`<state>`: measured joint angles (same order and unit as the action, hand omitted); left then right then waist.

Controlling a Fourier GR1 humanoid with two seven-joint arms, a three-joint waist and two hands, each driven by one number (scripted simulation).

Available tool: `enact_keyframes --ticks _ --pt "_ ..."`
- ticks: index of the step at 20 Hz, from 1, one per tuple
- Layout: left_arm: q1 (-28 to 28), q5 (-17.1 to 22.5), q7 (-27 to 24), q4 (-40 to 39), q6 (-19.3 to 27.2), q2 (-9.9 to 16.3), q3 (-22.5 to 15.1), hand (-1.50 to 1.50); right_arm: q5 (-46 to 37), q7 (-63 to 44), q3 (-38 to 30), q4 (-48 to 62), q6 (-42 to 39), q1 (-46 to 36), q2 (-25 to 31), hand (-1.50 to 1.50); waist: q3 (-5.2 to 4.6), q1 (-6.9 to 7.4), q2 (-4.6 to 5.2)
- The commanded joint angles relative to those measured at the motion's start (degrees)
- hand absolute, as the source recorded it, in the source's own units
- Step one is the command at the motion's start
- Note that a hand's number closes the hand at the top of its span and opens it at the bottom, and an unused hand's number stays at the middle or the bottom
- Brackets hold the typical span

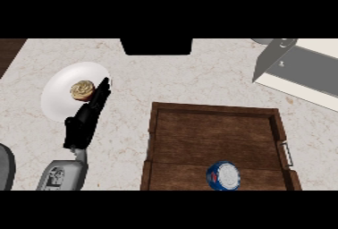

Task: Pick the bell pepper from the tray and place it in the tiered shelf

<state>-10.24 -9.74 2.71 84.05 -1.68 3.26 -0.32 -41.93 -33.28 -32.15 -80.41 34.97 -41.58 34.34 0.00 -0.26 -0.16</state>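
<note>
The brown wooden tray (165,134) lies at the lower right of the counter. The only thing in it is a round blue and white item (223,175) near its front edge. I see no bell pepper anywhere. At the top right corner stands the grey and white tiered shelf (300,67). My left hand (86,118) stretches up over the counter left of the tray, fingers straight, their tips (103,86) at the right rim of a white plate (56,94). The hand holds nothing. My right hand does not show.
A beige swirled pastry (82,90) sits on the white plate, just left of my fingertips. A black block (157,46) stands at the counter's far edge. A dark wooden strip (8,51) borders the counter at the upper left.
</note>
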Motion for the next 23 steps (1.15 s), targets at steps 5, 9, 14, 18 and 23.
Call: enact_keyframes --ticks 5,9,14,18,23 --pt "1.7 -0.7 -0.6 0.5 1.0 -0.4 -0.1 0.0 2.9 -10.8 -9.8 -14.8 -2.8 6.7 4.4 -1.5 -0.03 -1.09 -0.26" --pt "4.6 -0.6 -1.9 1.2 1.4 -1.1 -0.5 0.0 5.8 -22.0 -16.2 -20.4 -12.4 11.4 6.8 -1.5 -0.07 -2.0 -0.6" --pt "3.7 1.3 0.7 3.0 -0.1 1.3 2.0 0.0 17.1 -21.7 -27.8 -29.4 -23.6 25.5 5.4 -1.5 0.06 -3.18 -0.81" --pt "6.6 0.8 -1.7 2.9 -0.3 0.7 0.8 0.0 26.3 -17.7 -39.1 -34.8 -31.2 35.2 3.6 -1.5 0.07 -3.72 -0.85" --pt "5.9 0.2 -1.2 2.3 0.5 -0.1 0.3 0.0 40.1 -10.6 -52.6 -32.3 -40.5 43.1 0.0 -1.5 0.07 -2.59 -0.53"
